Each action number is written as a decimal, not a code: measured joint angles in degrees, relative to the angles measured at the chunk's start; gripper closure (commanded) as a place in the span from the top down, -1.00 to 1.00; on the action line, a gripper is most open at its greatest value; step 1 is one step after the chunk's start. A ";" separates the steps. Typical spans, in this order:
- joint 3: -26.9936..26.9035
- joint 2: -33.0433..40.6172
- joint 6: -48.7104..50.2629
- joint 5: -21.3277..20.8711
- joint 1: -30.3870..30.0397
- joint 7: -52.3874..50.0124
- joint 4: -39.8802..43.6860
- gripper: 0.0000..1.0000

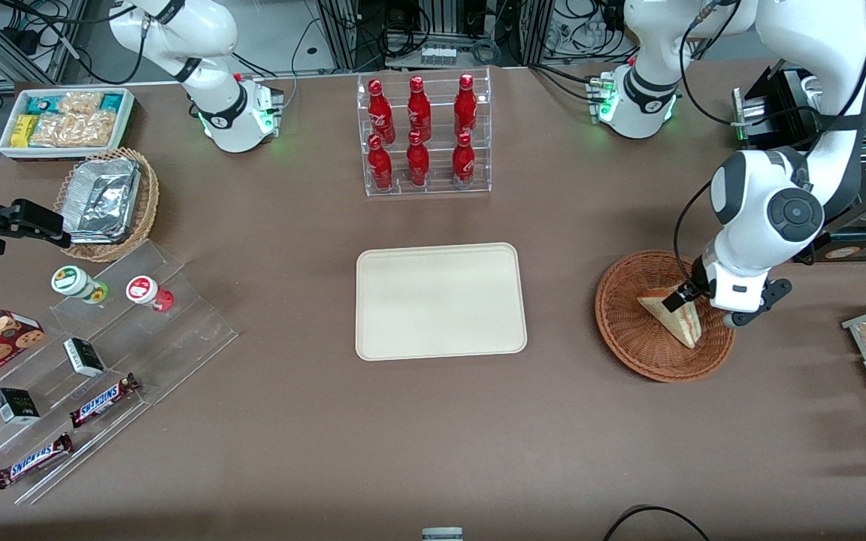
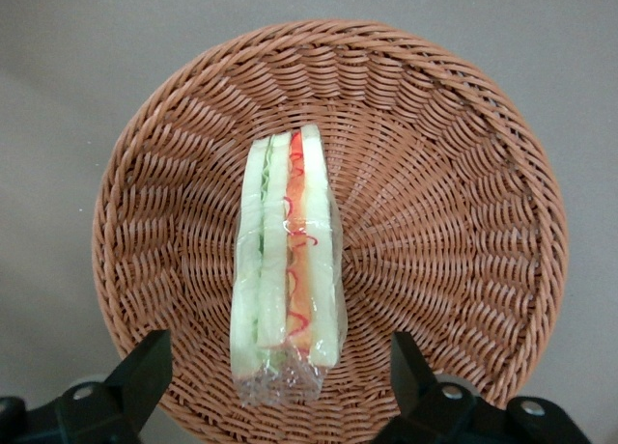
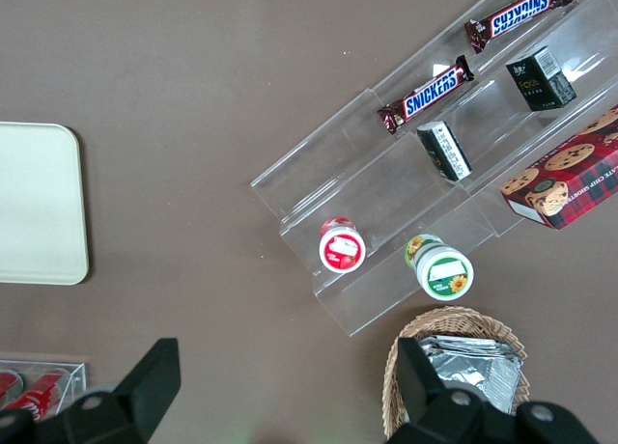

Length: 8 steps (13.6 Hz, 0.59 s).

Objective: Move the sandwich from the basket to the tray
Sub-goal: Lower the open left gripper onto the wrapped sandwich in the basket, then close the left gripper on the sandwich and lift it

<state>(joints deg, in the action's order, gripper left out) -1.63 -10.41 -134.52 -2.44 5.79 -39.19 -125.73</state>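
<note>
I see the gripper (image 1: 679, 297) open above the basket (image 1: 621, 315) and the sandwich (image 1: 675, 318), not touching the wedge. The sandwich lies in the basket toward the working arm's end. The tray (image 1: 440, 300) sits bare at mid-table, well apart from the basket. Farther from the camera than the tray I have a clear rack of red bottles (image 1: 422, 131). Toward the parked arm's end stands a clear stepped shelf (image 1: 177, 315) with Snickers bars (image 1: 104, 400), and a tan basket (image 1: 149, 197) holds foil containers (image 1: 104, 199).
</note>
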 measured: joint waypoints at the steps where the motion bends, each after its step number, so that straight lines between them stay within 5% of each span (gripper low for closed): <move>1: 0.00 -0.49 -0.27 0.00 0.00 0.00 -0.01 1.00; 8: -0.20 -3.71 -3.49 0.00 -0.05 -0.05 -1.02 0.92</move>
<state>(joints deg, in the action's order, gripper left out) -1.82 -14.11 -138.00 -2.44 5.75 -39.25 -126.76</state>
